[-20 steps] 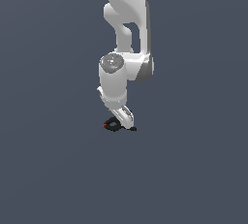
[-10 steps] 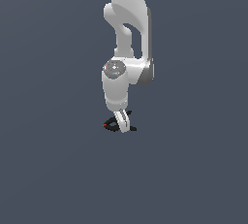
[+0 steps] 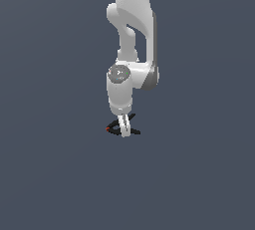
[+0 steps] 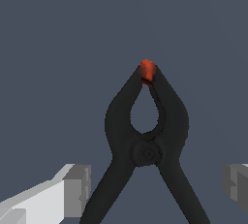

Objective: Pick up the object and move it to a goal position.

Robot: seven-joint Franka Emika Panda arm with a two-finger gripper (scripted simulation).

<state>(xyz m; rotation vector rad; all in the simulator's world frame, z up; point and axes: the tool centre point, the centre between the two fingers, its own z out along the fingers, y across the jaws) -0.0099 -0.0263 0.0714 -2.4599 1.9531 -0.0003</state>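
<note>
Since the earlier frame the arm's wrist has swung upright above the object [image 3: 113, 127], which lies just below the exterior view's centre (red tip toward the left). In the wrist view the gripper [image 4: 157, 186] stands spread, released, fingers [image 4: 77, 189] flanking the handles without touching.

From my station, the small black spring clamp with a red tip [image 3: 121, 128] lies flat on the plain grey floor [image 3: 50, 174], directly below the white robot arm [image 3: 132, 35]. My end effector [image 3: 126, 127] sits down over it, one finger [image 4: 72, 189] on each side of its two handles and apart from them. Its tip points toward the exterior view's left.
</note>
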